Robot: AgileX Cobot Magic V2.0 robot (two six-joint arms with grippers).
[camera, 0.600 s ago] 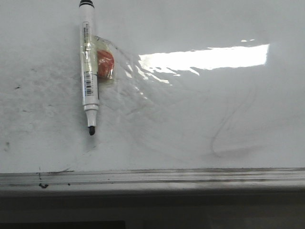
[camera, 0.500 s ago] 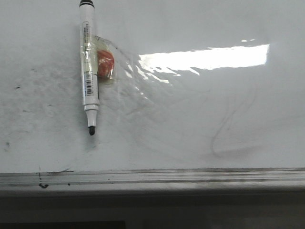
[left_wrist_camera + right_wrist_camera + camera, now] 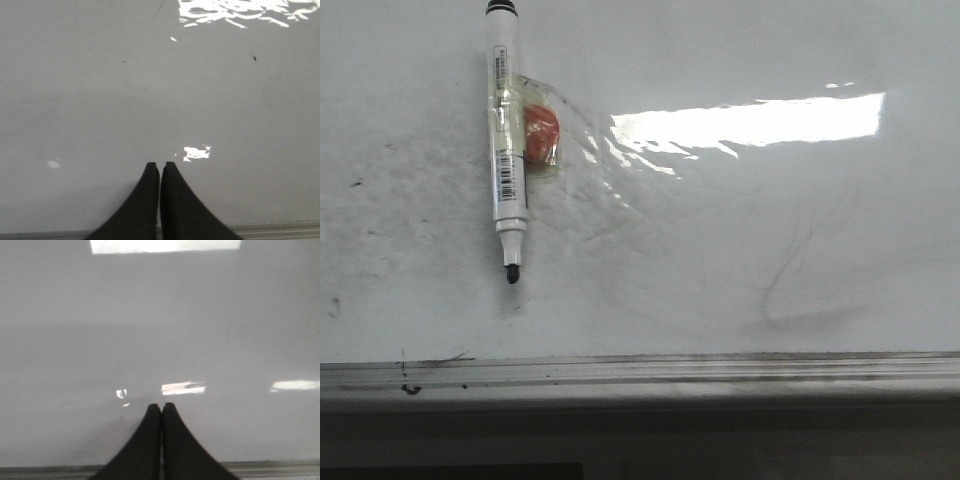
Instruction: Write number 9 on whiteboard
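no 9 drawn yet on whiteboard (image 3: 740,290); only a faint erased curve (image 3: 800,290); marker (image 3: 507,150) lying uncapped at left, long axis up-down, tip toward near rail (image 3: 640,370); left gripper (image 3: 160,167) and right gripper (image 3: 161,407) both pressed closed, empty; nearer arm probably left.

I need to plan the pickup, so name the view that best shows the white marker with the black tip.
The front view: the white black-tipped marker lies there full length on the glossy whiteboard. Both wrist views show only bare board, no marker.
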